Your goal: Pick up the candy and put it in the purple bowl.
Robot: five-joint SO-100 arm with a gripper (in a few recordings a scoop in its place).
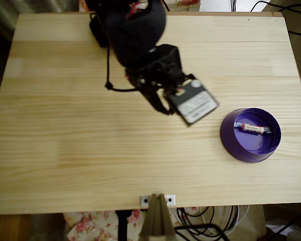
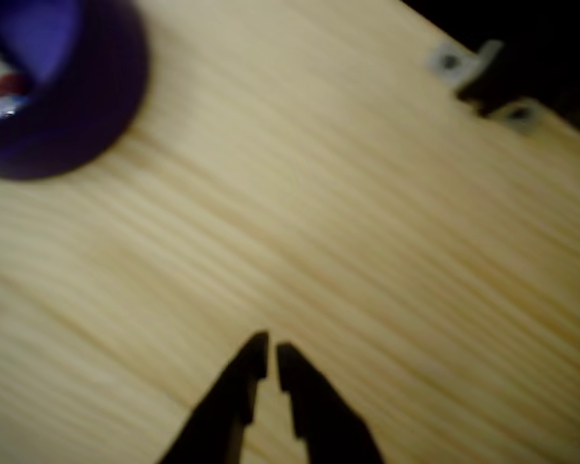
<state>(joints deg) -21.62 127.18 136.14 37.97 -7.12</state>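
Note:
The candy (image 1: 252,128), a small white wrapped sweet with a red middle, lies inside the purple bowl (image 1: 231,143) at the right of the table. In the wrist view the bowl (image 2: 87,106) sits at the top left, with a bit of the candy (image 2: 2,92) showing at the frame's edge. My gripper (image 1: 165,108) hovers over bare wood near the table's middle, well to the left of the bowl. In the wrist view my gripper (image 2: 271,356) has its black fingertips almost touching, and nothing is held between them.
The light wooden table (image 1: 65,150) has bare wood around the arm. A small metal bracket (image 1: 157,200) is fixed at the front edge and also appears in the wrist view as the bracket (image 2: 474,77). Cables (image 1: 210,221) hang below the front edge.

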